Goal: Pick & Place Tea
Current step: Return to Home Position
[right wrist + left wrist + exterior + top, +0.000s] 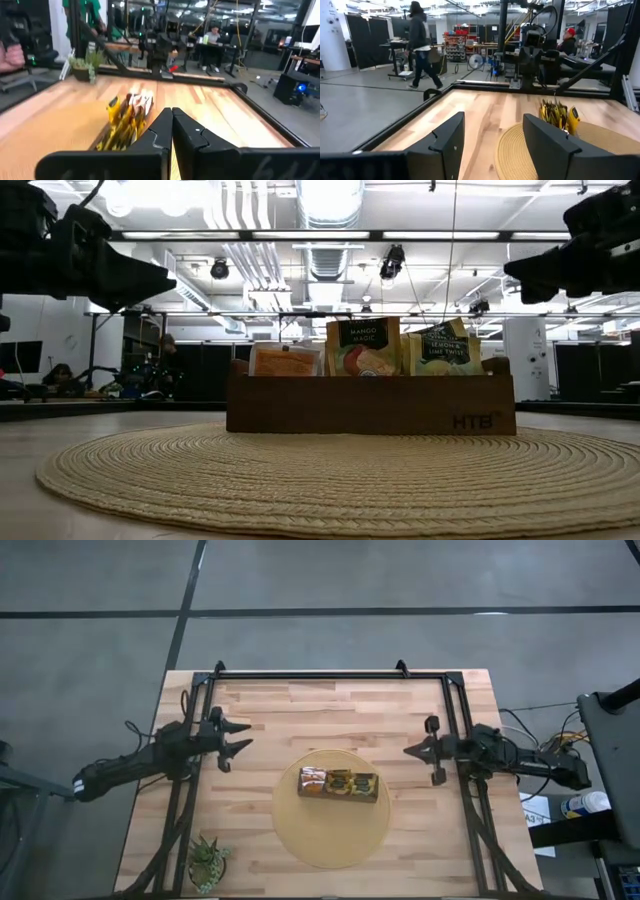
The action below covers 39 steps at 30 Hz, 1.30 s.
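While your left hand (243,737) hangs spread and your right hand (410,751) pinched together, the tea (338,783) sits between them.

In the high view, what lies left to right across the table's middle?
Open left gripper → long dark-brown wooden box holding small flat tea sachets, on the round woven mat → shut right gripper.

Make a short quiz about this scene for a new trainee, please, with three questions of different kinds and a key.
1. True or false: the tea sachets stand inside the wooden box on the woven mat.
2. Of the left gripper and the right gripper, which is open? A) left B) right C) both
3. Fill in: the small plant stands on the ___ arm's side.
Key: 1 true; 2 A; 3 left.
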Each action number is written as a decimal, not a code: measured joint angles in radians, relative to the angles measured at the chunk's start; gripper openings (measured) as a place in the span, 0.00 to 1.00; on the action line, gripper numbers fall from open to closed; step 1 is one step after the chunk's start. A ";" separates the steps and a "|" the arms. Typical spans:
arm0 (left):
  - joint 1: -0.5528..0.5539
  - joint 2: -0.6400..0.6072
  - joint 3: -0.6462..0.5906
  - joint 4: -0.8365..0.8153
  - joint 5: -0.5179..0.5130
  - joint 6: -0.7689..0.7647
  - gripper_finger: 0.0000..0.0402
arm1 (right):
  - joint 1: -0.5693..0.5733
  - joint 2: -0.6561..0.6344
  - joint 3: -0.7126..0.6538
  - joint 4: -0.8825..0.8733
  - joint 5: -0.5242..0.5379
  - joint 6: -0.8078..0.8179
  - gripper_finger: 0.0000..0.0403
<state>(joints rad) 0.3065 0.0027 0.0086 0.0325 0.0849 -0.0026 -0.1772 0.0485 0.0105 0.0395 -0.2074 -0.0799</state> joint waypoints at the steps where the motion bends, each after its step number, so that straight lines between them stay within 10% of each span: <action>1: 0.000 0.000 0.000 -0.001 0.000 0.007 0.49 | 0.000 0.010 0.000 -0.001 0.002 -0.007 0.02; 39: 0.000 0.001 -0.002 -0.004 0.000 -0.080 0.49 | 0.000 0.118 0.000 -0.002 0.000 -0.025 0.02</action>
<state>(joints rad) 0.3065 0.0036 0.0067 0.0284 0.0845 -0.0826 -0.1772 0.1661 0.0105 0.0376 -0.2077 -0.1051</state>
